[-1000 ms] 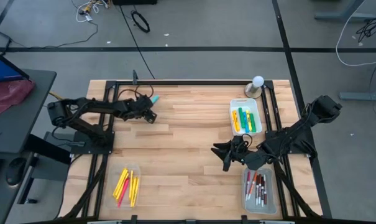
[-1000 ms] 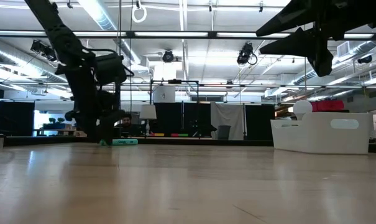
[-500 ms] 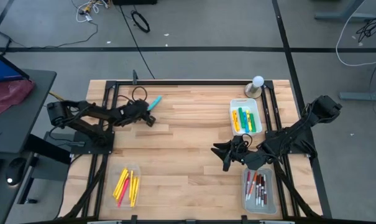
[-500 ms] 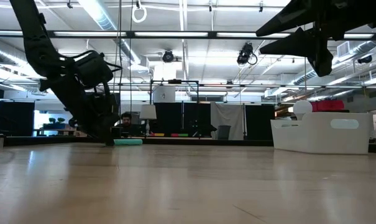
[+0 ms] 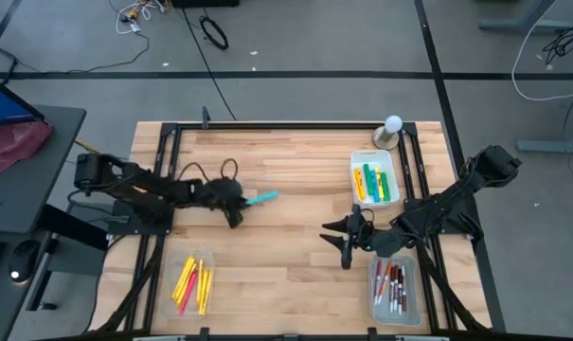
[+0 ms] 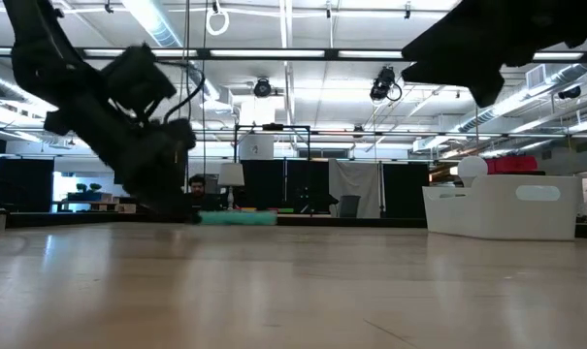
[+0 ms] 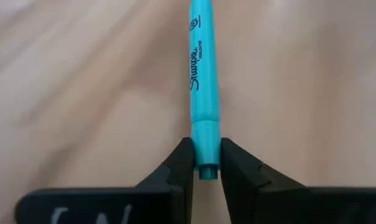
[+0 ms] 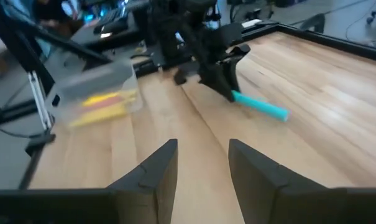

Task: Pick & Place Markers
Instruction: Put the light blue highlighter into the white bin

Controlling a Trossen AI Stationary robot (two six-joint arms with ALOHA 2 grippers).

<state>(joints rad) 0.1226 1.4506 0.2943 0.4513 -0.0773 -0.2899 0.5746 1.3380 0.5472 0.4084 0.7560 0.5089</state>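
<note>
Marker, one teal, clamped in my left gripper, has moved mid-table toward my open right gripper.

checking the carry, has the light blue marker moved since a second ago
Yes. Held in the left gripper, the light blue marker has gone from near the table's far edge toward its middle, closer to the white bin.

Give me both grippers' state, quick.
Left gripper: shut on the light blue marker.
Right gripper: open, holding nothing.
</note>
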